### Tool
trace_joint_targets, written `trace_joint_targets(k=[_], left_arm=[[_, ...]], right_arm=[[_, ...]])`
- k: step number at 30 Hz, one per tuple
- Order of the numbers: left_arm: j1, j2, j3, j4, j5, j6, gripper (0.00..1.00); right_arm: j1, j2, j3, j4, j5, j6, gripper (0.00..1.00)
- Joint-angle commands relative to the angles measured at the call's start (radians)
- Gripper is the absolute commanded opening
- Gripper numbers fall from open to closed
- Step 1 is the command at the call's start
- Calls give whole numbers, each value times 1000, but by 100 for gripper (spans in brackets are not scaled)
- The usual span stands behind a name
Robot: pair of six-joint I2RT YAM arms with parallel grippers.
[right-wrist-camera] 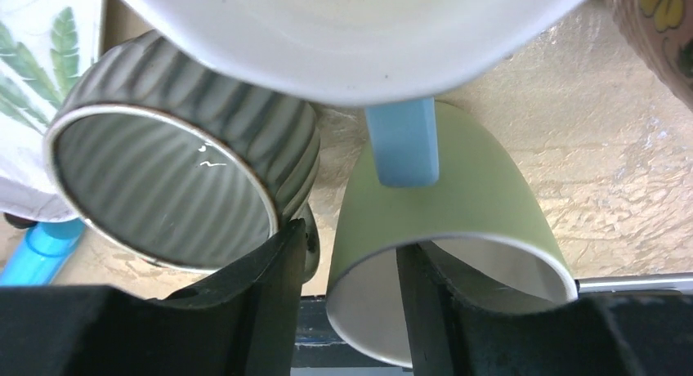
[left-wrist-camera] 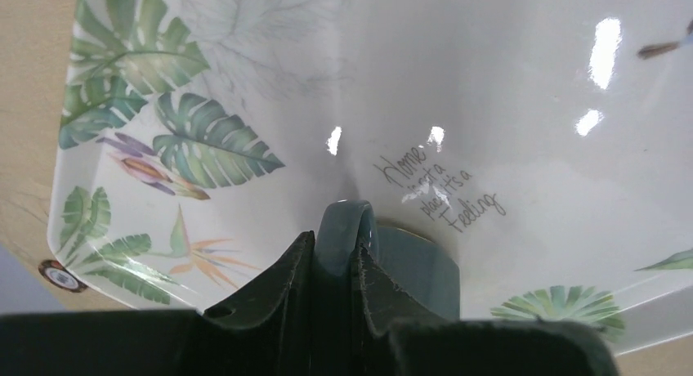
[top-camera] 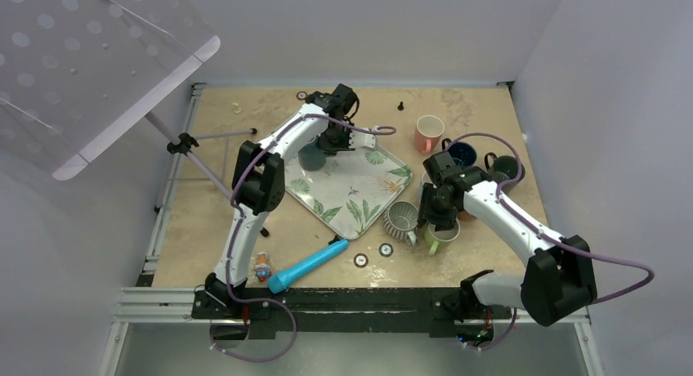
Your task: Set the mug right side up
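Two hands busy: my left hand [left-wrist-camera: 333,249] clamps the handle of the slate-blue ceramic mug [left-wrist-camera: 418,266] on the leaf-print tray [left-wrist-camera: 531,147], mid-way across the counter [top-camera: 204,221]. My right hand [right-wrist-camera: 347,257], half open, straddles the rim of the green blue-handled mug [right-wrist-camera: 478,180], which stands upright nearer the right edge.

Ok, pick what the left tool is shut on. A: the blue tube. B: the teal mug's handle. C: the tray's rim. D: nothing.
B: the left wrist view shows the left tool shut on the handle of the teal mug, with the tray behind it.
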Motion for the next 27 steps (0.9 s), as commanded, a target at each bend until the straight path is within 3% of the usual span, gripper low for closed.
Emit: trace_joint_targets(k=[1, 6, 8, 12, 14, 16, 18, 20, 23, 27], left_arm=[[21, -169, 101, -5, 63, -166, 0], [61, -264, 193, -4, 216, -414, 0], [83, -309, 220, -5, 317, -534, 0], [113, -401, 262, -45, 496, -784, 0], [135, -462, 240, -11, 617, -907, 0], [160, -512, 229, 44, 712, -1031, 0], [175, -537, 259, 62, 755, -1137, 0], [180, -546, 306, 51, 782, -1196, 0], [180, -564, 311, 69, 843, -1277, 0], [177, -574, 281, 113, 872, -1352, 0]], right_arm=[[3, -58, 52, -20, 30, 11, 49], [3, -92, 203, -110, 75, -20, 65], [3, -103, 293, -142, 89, -52, 81], [6, -121, 480, -61, -1, -164, 96], [9, -154, 505, 126, -151, -187, 98], [10, -219, 430, 448, -377, -151, 98], [11, -277, 288, 840, -546, 41, 98], [14, -278, 174, 1150, -619, 197, 97], [49, -220, 158, 1358, -643, 279, 95], [113, -131, 237, 1456, -654, 297, 92]])
